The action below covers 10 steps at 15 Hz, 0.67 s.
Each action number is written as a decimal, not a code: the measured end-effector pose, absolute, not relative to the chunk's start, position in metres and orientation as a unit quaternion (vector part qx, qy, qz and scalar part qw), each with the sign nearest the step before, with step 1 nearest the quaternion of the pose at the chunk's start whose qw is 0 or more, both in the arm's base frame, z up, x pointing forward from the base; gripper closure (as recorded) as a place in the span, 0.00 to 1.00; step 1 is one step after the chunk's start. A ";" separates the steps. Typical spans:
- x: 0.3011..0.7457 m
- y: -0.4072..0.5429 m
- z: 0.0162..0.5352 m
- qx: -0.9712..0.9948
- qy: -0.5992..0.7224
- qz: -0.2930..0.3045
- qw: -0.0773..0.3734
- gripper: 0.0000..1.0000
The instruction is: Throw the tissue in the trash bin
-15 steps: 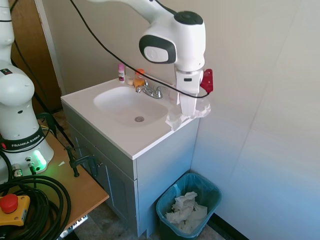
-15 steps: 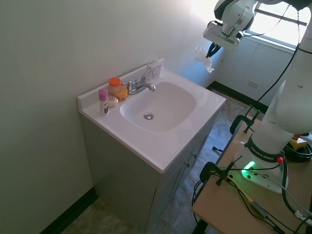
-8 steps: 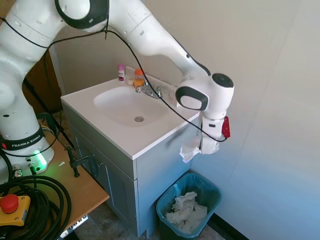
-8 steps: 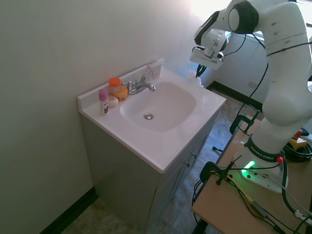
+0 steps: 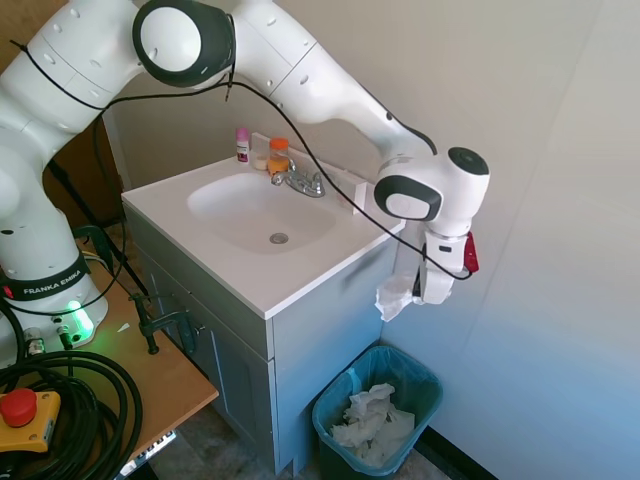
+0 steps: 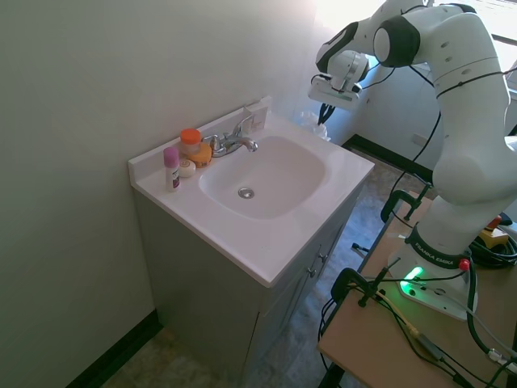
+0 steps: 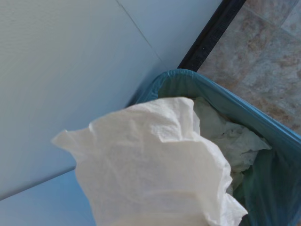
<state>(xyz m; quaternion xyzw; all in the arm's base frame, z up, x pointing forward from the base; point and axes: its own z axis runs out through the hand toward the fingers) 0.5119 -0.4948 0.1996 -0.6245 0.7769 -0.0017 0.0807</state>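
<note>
Dangling limp and featherlight from the gripper [image 5: 428, 290], whose fingers pinch its top edge closed, the tissue [image 5: 394, 297] should flutter into the trash bin [image 5: 424, 376] below.

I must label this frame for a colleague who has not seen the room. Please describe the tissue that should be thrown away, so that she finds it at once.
Start at the white sink cabinet and look past its corner by the wall, above the teal trash bin. There the hand holds the tissue, a crumpled white wad hanging in the air. Unlike the white paper already in the bin, it is held up.
</note>
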 end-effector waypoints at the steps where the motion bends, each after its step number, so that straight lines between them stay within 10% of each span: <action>1: 0.514 -0.494 0.199 -0.626 0.775 0.000 0.081 0.00; 10: 0.512 -0.498 0.199 -0.624 0.776 0.002 0.093 0.00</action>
